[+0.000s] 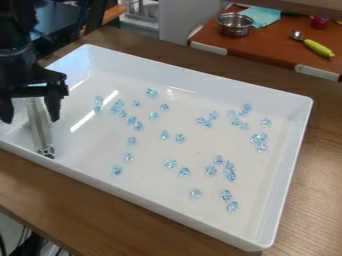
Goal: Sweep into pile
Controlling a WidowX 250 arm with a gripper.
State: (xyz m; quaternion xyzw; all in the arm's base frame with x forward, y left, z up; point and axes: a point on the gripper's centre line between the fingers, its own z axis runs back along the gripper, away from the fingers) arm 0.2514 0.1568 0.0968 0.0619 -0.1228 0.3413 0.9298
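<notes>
Apparently the sweep is at its very start, judging from the camera view: the blue beads (171,163) lie scattered over the floor of the white tray (150,185), some single, some in small loose clusters, with a fair share toward the right side and the near right corner. No one pile stands out. The gripper (29,113) hangs over the left end of the tray, its two fingers spread wide apart with a gap between them, and I see nothing clasped in it. Between and below the fingers, as seen from here, is a long grey bar (40,125) with a dark patterned end, well apart from the beads, at the tray's left end; it looks like the thing meant for the sweeping. The tray sits on a brown wooden table (40,185). The step in hand, then, seems to be taking hold of the bar. The next move calls for lining the fingers up on either side of it, closing them firmly, and bringing its long side down behind the nearest beads. A bar gripped off centre could twist against the tray floor and let beads slip around its ends.
</notes>
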